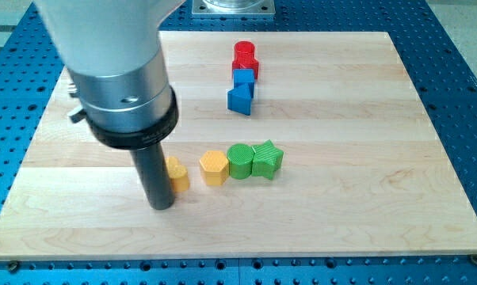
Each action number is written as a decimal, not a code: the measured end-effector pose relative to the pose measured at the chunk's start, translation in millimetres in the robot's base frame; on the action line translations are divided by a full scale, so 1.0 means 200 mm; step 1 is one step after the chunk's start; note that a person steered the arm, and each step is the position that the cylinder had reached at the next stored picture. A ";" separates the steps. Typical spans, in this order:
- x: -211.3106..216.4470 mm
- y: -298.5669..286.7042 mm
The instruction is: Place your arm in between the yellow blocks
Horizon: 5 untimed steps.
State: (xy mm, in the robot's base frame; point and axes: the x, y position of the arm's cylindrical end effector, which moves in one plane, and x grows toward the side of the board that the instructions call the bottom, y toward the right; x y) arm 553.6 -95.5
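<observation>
Two yellow blocks lie near the board's middle, toward the view's bottom. One yellow block (177,174) is partly hidden behind my rod, so its shape is unclear. The other, a yellow hexagonal block (214,167), sits a little to its right, with a small gap between them. My tip (162,205) rests on the board just left of and slightly below the hidden yellow block, touching or nearly touching it. It is not in the gap.
A green round block (241,161) touches the yellow hexagon's right side, with a green star block (267,158) next to it. Two red blocks (246,58) and two blue blocks (241,91) cluster near the view's top. The wooden board (365,182) lies on a blue perforated table.
</observation>
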 end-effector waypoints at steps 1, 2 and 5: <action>-0.01 0.00; 0.08 0.06; -0.04 0.21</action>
